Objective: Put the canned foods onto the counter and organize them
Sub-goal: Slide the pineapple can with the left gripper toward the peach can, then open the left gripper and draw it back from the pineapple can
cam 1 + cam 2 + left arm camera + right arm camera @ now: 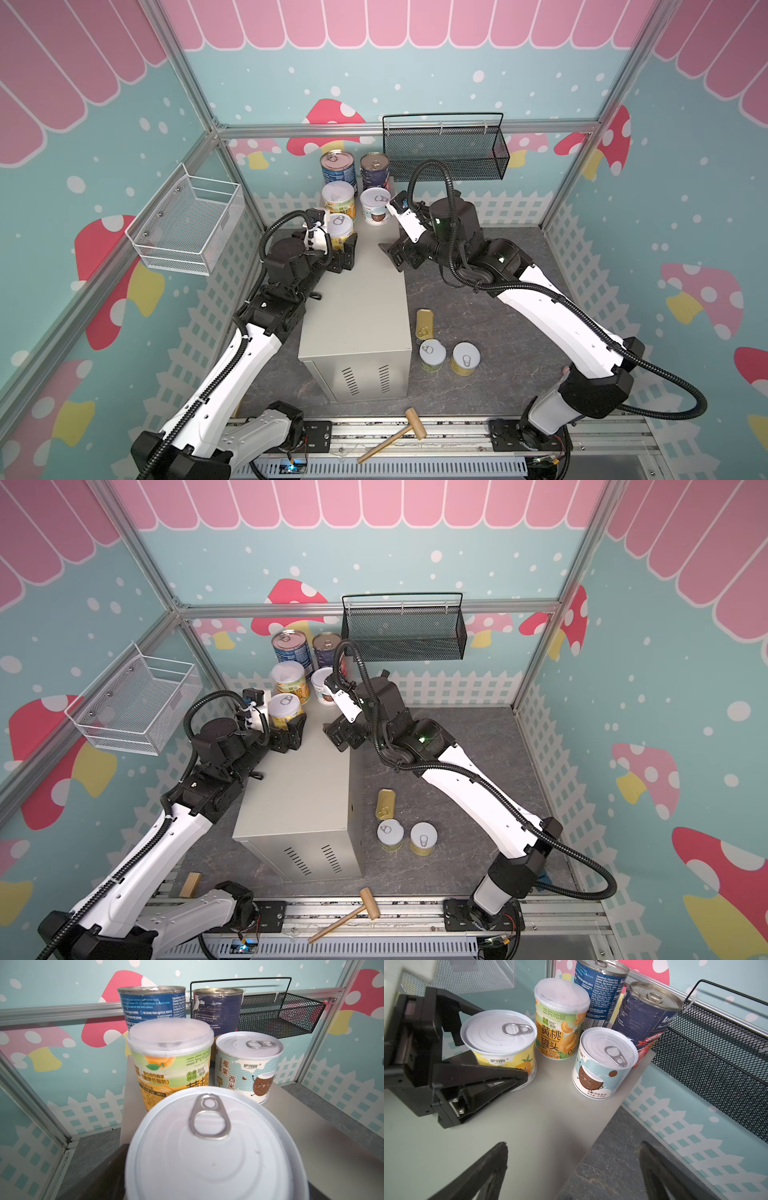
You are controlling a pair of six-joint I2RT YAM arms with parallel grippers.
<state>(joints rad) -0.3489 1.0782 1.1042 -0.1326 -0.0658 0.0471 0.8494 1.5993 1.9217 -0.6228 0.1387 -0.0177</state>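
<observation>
**Yellow can stands on the raised bench; three tins are below**

The short yellow pineapple-label can with a silver pull-tab lid point(499, 1036) stands upright on the tall beige-grey metal bench point(357, 307). It is just in front of the green-and-orange peach can with a clear plastic cap point(560, 1022). Beside them is the short pale-blue coconut-label can point(604, 1064). Behind are the tall blue-labelled tin point(602, 987) and the tall navy-labelled tin point(645, 1016).

The fingers of the left gripper point(491, 1059) stand one on each side of the yellow can. Whether they press it or are only beside it, I cannot tell. The fingers of the right gripper point(573, 1144) are wide apart and hold nothing.

On the low dark marbled bench point(498, 374) lies the flat gold rounded tin point(424, 324), close to the metal wall. Near it stand a short yellow-green can point(432, 355) and a second short yellow can point(465, 359).

These cans are probably stiff and, if full, rather heavy for their size. The printed walls look smooth, so a grip may slip. I would take each one across the round wall at middle height, under the rim, and never by the pull-tab. The gold tin is low with little wall, so I would take it across its narrow width.
</observation>
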